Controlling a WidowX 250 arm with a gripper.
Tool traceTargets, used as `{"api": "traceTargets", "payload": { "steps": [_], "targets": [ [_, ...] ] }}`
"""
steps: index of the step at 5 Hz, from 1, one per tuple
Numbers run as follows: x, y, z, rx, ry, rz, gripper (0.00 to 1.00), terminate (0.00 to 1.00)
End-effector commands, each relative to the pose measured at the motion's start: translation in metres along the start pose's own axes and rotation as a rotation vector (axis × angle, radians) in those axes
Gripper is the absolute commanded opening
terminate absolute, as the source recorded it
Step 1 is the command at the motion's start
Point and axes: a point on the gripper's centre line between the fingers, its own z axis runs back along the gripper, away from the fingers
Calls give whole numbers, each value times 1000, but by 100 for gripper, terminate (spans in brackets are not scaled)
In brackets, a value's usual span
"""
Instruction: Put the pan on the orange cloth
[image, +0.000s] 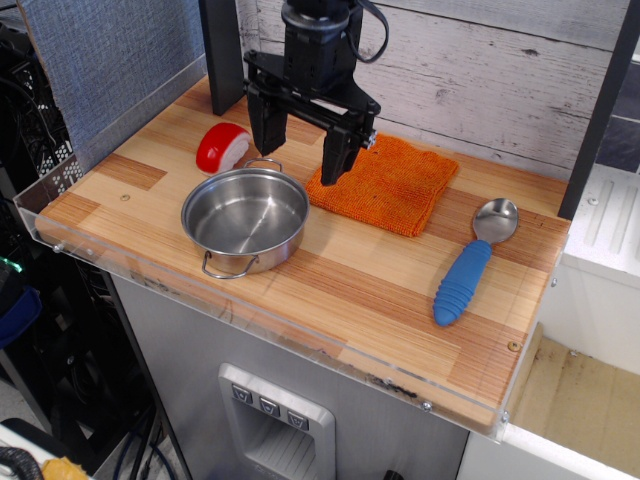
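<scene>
**A:** Pan (245, 218) first, since that's what we're moving. It sits flat on the wooden counter (380, 300), on the left half and closer to the front edge than the back, with one wire loop handle toward the back wall and the other toward the front. Looks empty to us.

**B:** Agreed. Going down in size, the orange cloth (390, 185) lies flat just right of the pan, toward the back edge. Its near-left corner almost meets the pan's rim, but we can't tell if they touch.

**A:** And the gripper (301, 150)? We see it spread wide, nothing between the fingers, pointing down over the gap between the pan's back rim and the cloth's left corner. Whether a fingertip touches the cloth is hard to say.

**B:** So we'd call this the approach step, no grasp yet. Our guess for the next move: come down so one finger is inside the right rim and one outside, pinch, lift, then a short shuffle right and back onto the cloth.

**A:** Smaller stuff: the blue-handled spoon (470, 268) near the right edge, well clear. The red and white toy (222, 147) sits by the back-left, just behind the pan, so we'd mind it coming down.
</scene>
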Motion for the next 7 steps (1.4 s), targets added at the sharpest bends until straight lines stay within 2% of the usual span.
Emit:
{"api": "traceTargets", "payload": {
  "steps": [1, 2, 3, 5, 6, 7],
  "targets": [
    [-7, 11, -10, -30, -5, 44, 100, 0],
    [-14, 12, -28, -48, 47, 46, 100, 0],
    [-23, 9, -40, -41, 76, 32, 100, 0],
    [-32, -3, -53, -9, 94, -4, 100, 0],
    [-31, -5, -58, 2, 94, 0, 0, 0],
    [-29, -6, -60, 10, 99, 1, 0, 0]
  ]
}}
